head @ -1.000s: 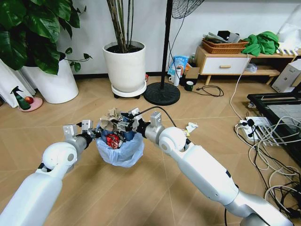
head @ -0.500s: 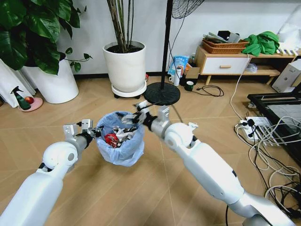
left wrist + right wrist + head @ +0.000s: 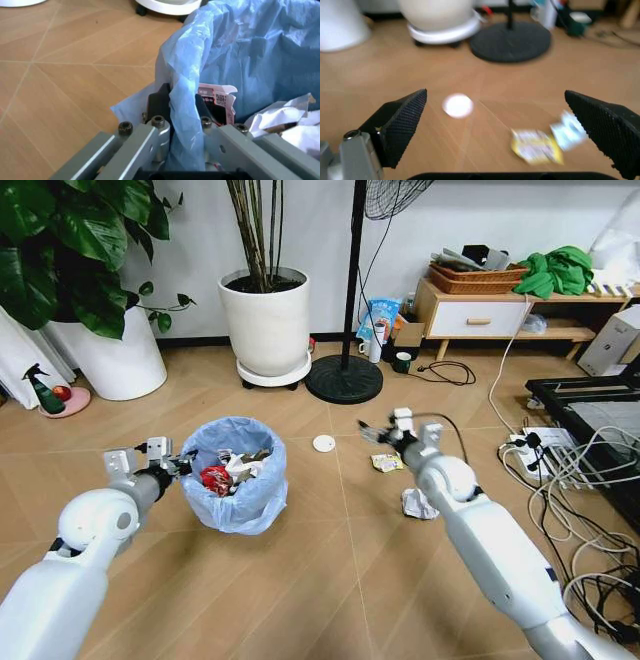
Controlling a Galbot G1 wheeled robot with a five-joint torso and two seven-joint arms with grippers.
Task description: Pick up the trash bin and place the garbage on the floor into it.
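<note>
The trash bin (image 3: 238, 492), lined with a light-blue bag, hangs from my left gripper (image 3: 176, 465), which is shut on its rim. The left wrist view shows the bag (image 3: 250, 45) pinched between my fingers (image 3: 159, 103). Inside lie a crumpled red wrapper (image 3: 215, 478), a red-and-white carton (image 3: 220, 103) and paper wads (image 3: 240, 467). My right gripper (image 3: 384, 431) is open and holds nothing, above the floor (image 3: 300, 580) to the bin's right. Below it lie a white disc (image 3: 324, 443), a yellow-and-white wrapper (image 3: 386, 463) and a white paper wad (image 3: 418, 503). The disc (image 3: 458, 105) and wrapper (image 3: 536, 151) show between my open fingers (image 3: 402, 122).
A white plant pot (image 3: 265, 320) and a fan stand's black base (image 3: 344, 378) stand behind the bin. A larger pot (image 3: 112, 360) is at the far left. Cables and a power strip (image 3: 530, 450) lie by a black frame (image 3: 590, 410) on the right.
My right gripper has left the bin, swung right and now stands open over the floor litter. The paper it held lies in the bin. Bin and left gripper shifted slightly left.
</note>
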